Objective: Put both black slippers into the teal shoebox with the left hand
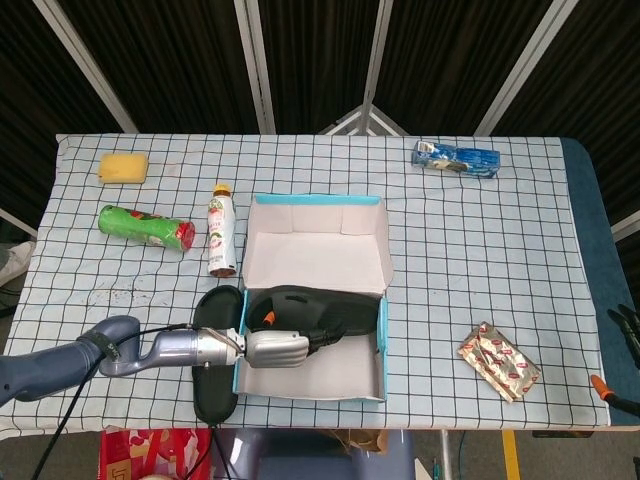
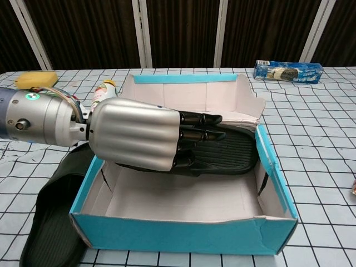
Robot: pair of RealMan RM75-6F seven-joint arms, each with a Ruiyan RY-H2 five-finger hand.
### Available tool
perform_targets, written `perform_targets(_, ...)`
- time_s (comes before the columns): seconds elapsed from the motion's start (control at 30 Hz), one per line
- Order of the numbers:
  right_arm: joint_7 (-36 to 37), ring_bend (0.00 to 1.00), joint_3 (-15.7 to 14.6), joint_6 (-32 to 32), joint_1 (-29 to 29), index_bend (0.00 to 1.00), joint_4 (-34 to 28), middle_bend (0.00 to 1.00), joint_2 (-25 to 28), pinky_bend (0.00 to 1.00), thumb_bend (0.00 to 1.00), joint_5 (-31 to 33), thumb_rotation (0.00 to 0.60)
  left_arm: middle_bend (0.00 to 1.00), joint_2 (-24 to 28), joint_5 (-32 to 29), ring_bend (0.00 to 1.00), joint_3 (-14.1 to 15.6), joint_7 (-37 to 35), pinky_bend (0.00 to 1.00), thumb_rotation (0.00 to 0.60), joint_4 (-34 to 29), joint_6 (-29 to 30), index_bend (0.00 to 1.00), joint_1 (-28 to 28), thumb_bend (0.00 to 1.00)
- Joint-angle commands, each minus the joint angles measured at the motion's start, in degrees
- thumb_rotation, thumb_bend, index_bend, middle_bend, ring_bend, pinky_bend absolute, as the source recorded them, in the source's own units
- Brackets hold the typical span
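We're getting the head view looking steeply down from high up, taking in the whole checkered-cloth table (image 1: 500, 250). The chest view is sitting low and close, facing forward. Both are sharing the open teal cardboard shoebox (image 1: 381, 330) (image 2: 183, 236).

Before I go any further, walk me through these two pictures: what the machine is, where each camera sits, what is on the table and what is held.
It is a robot with two arms ending in hands like a person's. One picture looks down from its head, the other forward from its chest. Only the left hand shows in full. It reaches over the wall of the teal shoebox onto a black slipper inside; whether it grips the slipper is unclear. The second slipper lies on the checked table beside the box. Also there: a yellow sponge, a green can, a bottle, a blue packet and a foil packet.
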Motion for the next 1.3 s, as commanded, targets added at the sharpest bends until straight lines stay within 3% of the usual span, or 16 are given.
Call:
perform_targets(0.03,-0.04,0.0,-0.04,0.01,0.02,0.06,-0.04,0.02,0.0,0.01,0.31,-0.09,0.6,0.47,-0.78,-0.5,0.08,0.69,-0.96,0.12,0.6,1.47,0.59,0.48,-1.05,0.33)
perform_targets(0.8,0.47,0.0,-0.18,0.26,0.0,0.06,0.07,0.02,0.06,0.01,0.31,-0.28,0.6,0.42,-4.52,-4.39,0.08,3.45,-1.65,0.12,0.6,4.29,1.37,0.44,-2.73,0.33)
perform_targets(1.07,0.51,0.0,-0.21,0.28,-0.02,0.06,-0.01,0.02,0.07,0.01,0.31,-0.23,0.6,0.29,-4.24,-6.12,0.06,3.62,-0.47,0.12,0.6,3.36,0.89,0.31,-2.72,0.33)
perform_targets(1.3,0.44,0.0,-0.19,0.06,0.0,0.06,-0.13,0.02,0.12,0.01,0.31,0.02,0.6,0.05,-4.09,-7.66,0.0,3.52,0.87,0.08,0.6,2.68,0.5,0.11,-2.39,0.32)
